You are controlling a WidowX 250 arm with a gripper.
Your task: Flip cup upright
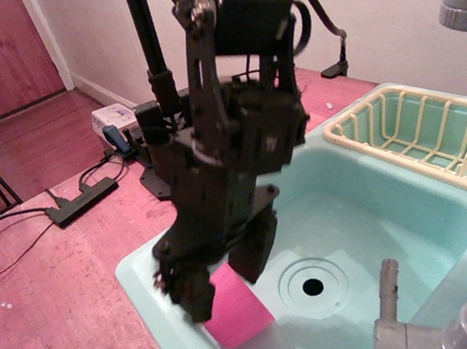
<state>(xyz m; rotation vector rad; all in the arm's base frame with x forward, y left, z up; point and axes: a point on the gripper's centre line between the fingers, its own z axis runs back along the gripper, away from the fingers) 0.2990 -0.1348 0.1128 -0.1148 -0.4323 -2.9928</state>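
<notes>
The bright pink cup (pixel 240 316) lies on its side on the floor of the pale green sink (pixel 387 229), near the front left corner. Its handle is hidden. My black gripper (pixel 224 277) hangs down over the cup with its jaws apart. One finger (pixel 192 294) sits in front of the cup's left end and covers part of it. The other finger (pixel 252 252) stands just behind the cup. The jaws straddle the cup; I cannot tell whether they touch it.
The sink drain (pixel 313 287) lies right of the cup. A grey faucet (pixel 457 268) stands at the right front. A cream and green dish rack (pixel 426 132) sits at the back right. Cables and a power strip (pixel 80 200) lie on the pink table top at left.
</notes>
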